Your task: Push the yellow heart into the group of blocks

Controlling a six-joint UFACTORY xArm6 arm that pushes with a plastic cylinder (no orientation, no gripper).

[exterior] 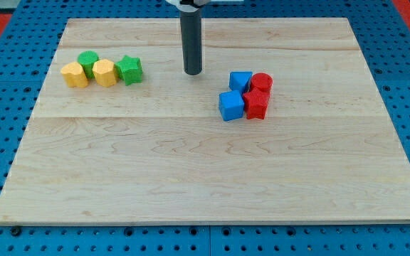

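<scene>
Blocks lie in two clusters on a pale wooden counter [191, 178], described from the view's left to its right. At the counter's 10 o'clock area sits a row of four: a yellow block [74, 75] of rounded outline at the far left; a green cylinder-like block [87, 62] touching it at its 1 o'clock; a second yellow block [104, 73] just beside both; and a green star-shaped block [129, 70] touching that one at its 3 o'clock. Which of the two yellow pieces is the heart cannot be made out at this size; both already rest against green neighbours in this left cluster. My tip [193, 72], the lower end of a dark upright rod, rests on the counter between the clusters, apart from every block, at 3 o'clock from the green star. No gripper exists on this arm, so nothing is grasped or released. Near the counter's 2 o'clock area, four blocks touch: a blue cube [230, 106], a second blue block [240, 81] at its 1 o'clock, a red block [255, 104] and a red cylinder-like block [262, 82].
</scene>
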